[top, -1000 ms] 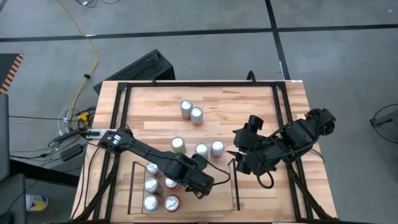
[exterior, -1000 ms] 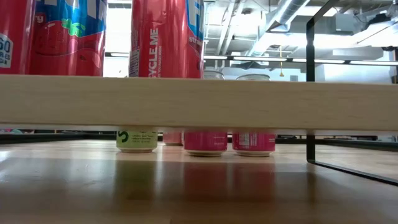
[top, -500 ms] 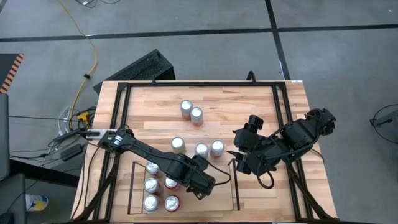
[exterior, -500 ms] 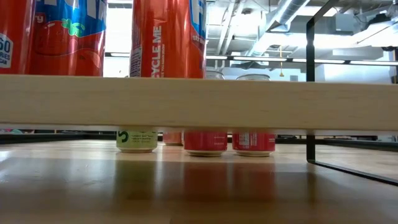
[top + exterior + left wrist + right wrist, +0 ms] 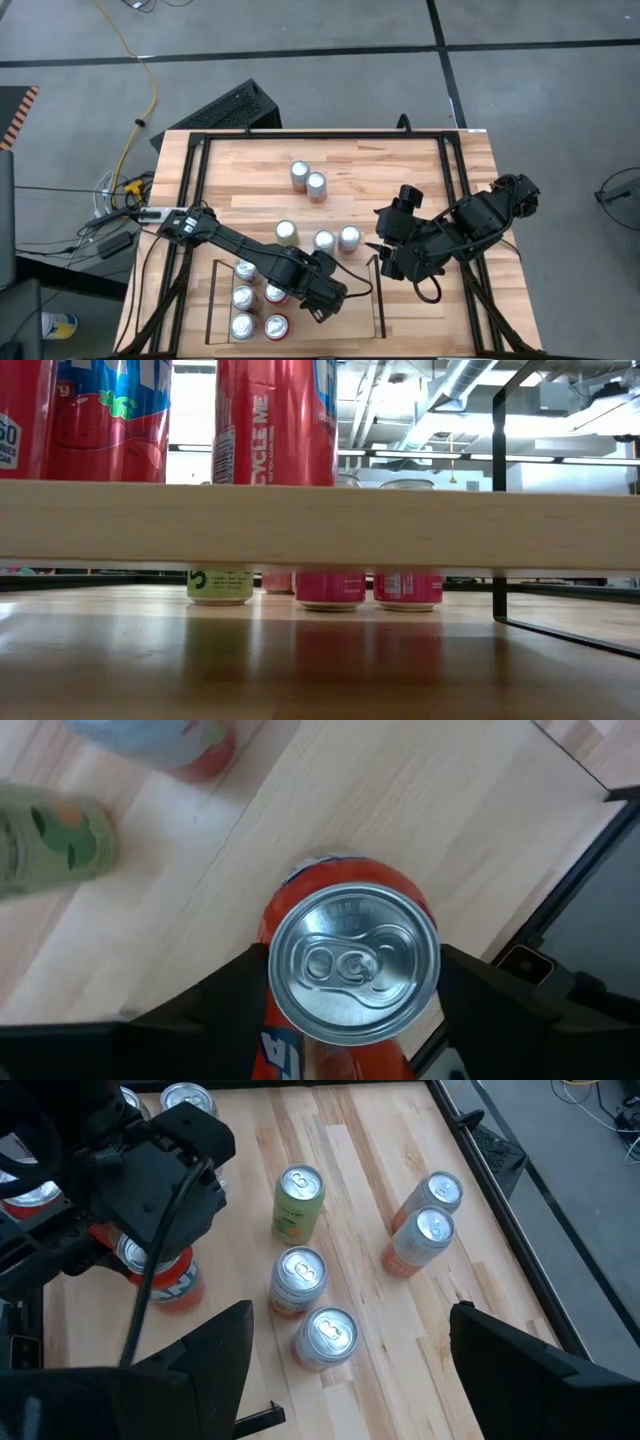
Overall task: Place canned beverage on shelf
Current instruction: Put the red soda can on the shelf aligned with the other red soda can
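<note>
My left gripper (image 5: 312,292) is over the shelf (image 5: 345,322), a low bay with black rails and a wood plank floor (image 5: 320,525), and is shut on a red can (image 5: 350,960). In the low view that can (image 5: 275,420) rises above the plank edge, which hides its foot. Several other cans (image 5: 241,297) stand on the shelf's left part. My right gripper (image 5: 385,258) is open and empty, above the table just right of the shelf's right rail. Loose cans stand upright on the table: a green one (image 5: 286,233) and two beside it (image 5: 337,239). My left gripper pinches the red can's wall just below the top rim (image 5: 268,960) between its two fingers (image 5: 225,995), one on each side. The fingers come from above, pointing down. The can is upright; the plank edge hides whether it stands on the shelf floor.
Two more cans (image 5: 308,180) stand farther back on the table. A black metal frame (image 5: 200,160) runs around the tabletop. The shelf's right half (image 5: 350,300) is bare plank. The right wrist view shows the loose cans (image 5: 300,1280) near the left arm (image 5: 150,1170).
In the low view the red can in my left gripper has shifted a little toward the table's right edge, and its label has turned about. It stays upright.
</note>
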Robot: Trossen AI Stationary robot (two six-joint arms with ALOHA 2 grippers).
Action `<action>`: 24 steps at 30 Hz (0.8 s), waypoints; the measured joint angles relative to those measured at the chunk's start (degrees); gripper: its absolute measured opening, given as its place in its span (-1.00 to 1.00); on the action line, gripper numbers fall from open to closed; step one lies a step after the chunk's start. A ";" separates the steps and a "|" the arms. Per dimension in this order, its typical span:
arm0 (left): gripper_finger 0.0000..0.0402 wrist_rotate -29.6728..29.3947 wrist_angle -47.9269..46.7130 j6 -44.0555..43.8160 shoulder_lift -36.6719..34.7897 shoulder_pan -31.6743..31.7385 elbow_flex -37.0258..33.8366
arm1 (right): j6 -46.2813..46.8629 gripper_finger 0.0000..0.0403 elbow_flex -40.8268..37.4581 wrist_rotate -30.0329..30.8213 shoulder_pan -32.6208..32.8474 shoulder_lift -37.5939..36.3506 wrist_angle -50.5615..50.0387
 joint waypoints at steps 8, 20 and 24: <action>0.15 1.47 2.87 2.50 -0.34 0.84 -1.60 | 0.07 0.54 0.00 -0.02 0.04 0.00 0.00; 0.15 -1.33 0.65 26.35 -0.06 0.99 2.09 | -0.26 0.54 0.00 0.04 1.70 0.00 0.02; 0.15 -0.75 1.44 35.79 -0.06 1.63 2.06 | -0.26 0.54 0.00 0.13 2.89 0.02 0.02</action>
